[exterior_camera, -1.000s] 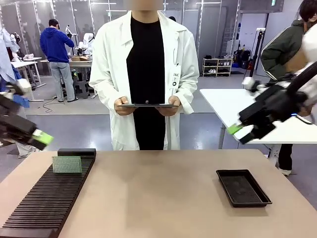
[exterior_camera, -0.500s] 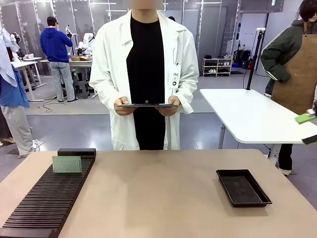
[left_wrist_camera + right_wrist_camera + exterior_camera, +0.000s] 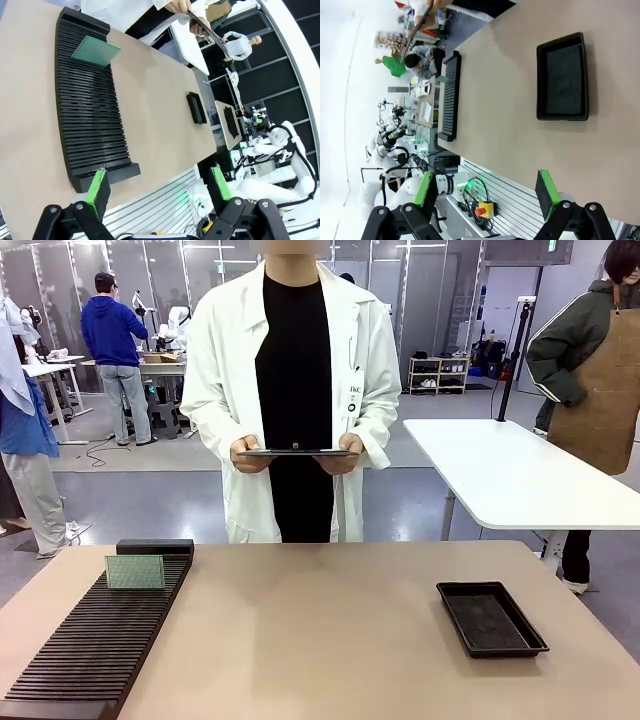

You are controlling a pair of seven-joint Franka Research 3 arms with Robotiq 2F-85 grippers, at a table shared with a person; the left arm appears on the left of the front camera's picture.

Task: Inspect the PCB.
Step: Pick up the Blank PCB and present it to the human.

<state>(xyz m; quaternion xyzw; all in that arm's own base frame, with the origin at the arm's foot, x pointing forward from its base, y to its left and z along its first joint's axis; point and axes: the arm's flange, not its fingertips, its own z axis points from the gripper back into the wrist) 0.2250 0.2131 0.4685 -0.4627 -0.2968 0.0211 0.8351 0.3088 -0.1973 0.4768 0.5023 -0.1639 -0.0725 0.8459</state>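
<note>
Green, thin rectangular PCB [image 3: 135, 572] standing in a far slot of the black ribbed rack [image 3: 90, 650], untouched. Left gripper [image 3: 159, 181] and right gripper [image 3: 485, 190] off the table, jaws wide apart, empty. Arms drawn back from the PCB; next, probably they stay back and it stays in the rack

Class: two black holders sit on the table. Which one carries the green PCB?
The long slotted rack on the left; the PCB stands in it. The shallow tray holds none.
</note>
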